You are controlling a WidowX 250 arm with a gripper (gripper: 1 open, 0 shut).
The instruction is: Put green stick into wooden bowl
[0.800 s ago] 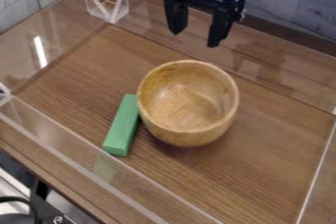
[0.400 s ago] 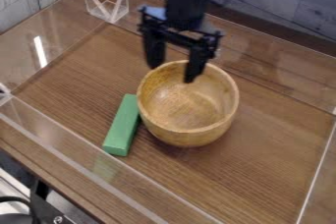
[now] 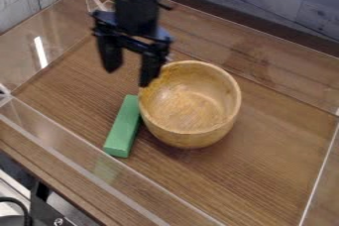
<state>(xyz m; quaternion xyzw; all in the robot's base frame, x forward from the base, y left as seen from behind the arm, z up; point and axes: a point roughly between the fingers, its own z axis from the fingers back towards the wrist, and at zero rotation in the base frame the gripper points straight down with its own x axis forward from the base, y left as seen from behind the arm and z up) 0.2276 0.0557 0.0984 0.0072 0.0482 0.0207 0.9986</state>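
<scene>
One green stick (image 3: pixel 123 127) touching bowl (image 3: pixel 191 102) left side | gripper (image 3: pixel 130 61) open, empty, above stick | likely light, stiff; pinch mid-length across its width

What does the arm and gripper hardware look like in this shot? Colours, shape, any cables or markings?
All black. The gripper has two long, straight, narrow jaws hanging from a boxy crossbar, under a thicker rounded wrist section. No cables, labels or markings can be made out at this resolution; the rest of the arm is cut off by the top of the frame.
</scene>
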